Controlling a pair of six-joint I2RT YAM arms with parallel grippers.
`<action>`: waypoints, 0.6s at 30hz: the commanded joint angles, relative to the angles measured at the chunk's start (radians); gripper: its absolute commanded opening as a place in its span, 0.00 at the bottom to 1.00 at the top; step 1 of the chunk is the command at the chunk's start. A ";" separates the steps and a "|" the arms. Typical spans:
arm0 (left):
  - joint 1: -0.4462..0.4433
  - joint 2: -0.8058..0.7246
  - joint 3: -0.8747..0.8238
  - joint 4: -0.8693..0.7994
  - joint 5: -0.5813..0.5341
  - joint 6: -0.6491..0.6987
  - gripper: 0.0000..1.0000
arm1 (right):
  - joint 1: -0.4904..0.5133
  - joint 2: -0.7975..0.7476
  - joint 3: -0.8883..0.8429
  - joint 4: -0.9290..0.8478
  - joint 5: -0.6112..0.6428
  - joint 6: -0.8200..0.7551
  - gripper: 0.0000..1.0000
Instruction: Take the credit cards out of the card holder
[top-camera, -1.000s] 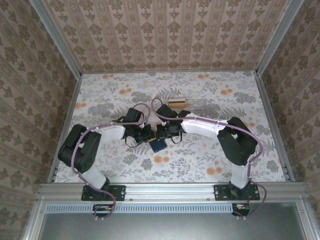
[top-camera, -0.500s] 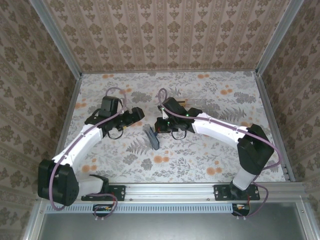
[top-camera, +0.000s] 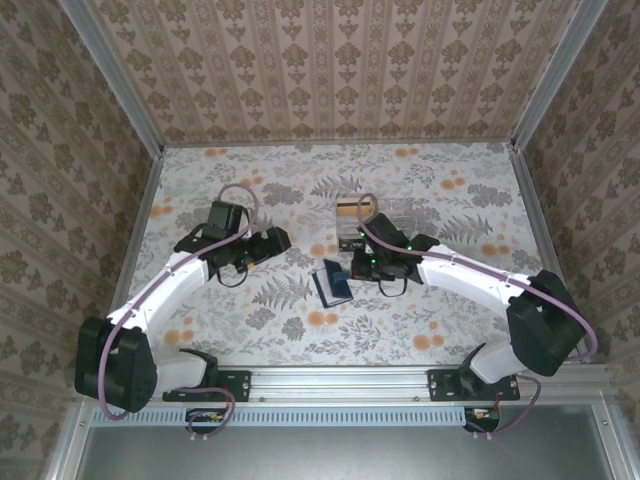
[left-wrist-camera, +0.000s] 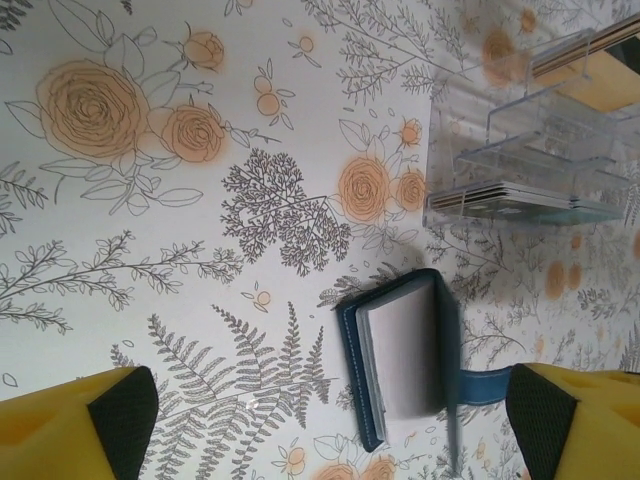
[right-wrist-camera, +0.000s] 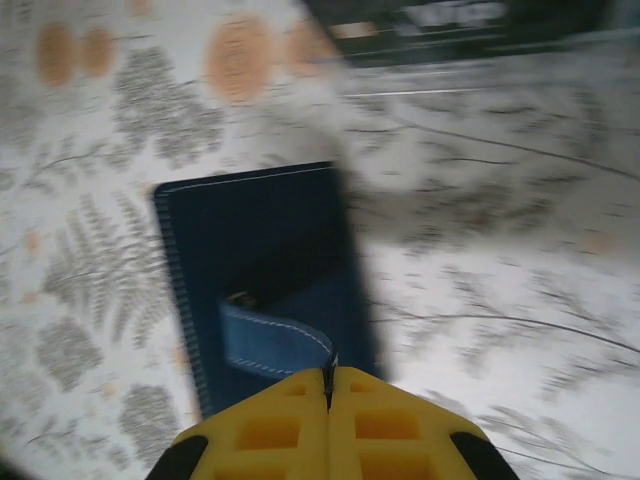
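Floral-print bench (top-camera: 450, 310), patterned wallpaper walls (top-camera: 330, 70) all round. The card holder (top-camera: 333, 283) lies mid-bench, on the near side of the clear box (left-wrist-camera: 520, 150). Left fingers (left-wrist-camera: 60, 425) are spread wide, released, well apart from the holder. Right fingers (right-wrist-camera: 290, 425) are clenched at its blue strap (right-wrist-camera: 275, 345). Blur hides whether they pinch it.

The card holder (top-camera: 333, 283) is dark navy, with a lighter blue strap (right-wrist-camera: 275, 340) stitched in white. The surface (top-camera: 450, 330) is white, printed with grey ferns and orange roses. The walls (top-camera: 340, 60) carry beige damask wallpaper. The right hand (right-wrist-camera: 328, 378) is yellow.
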 joint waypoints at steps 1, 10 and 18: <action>-0.009 0.012 -0.001 -0.021 0.002 0.032 0.93 | -0.031 -0.045 -0.046 -0.107 0.125 -0.020 0.00; -0.029 0.042 0.031 -0.045 -0.007 0.053 0.92 | -0.095 0.029 -0.098 -0.230 0.341 -0.089 0.00; -0.058 0.041 0.041 -0.046 -0.008 0.057 0.92 | -0.099 0.048 -0.087 -0.199 0.260 -0.113 0.09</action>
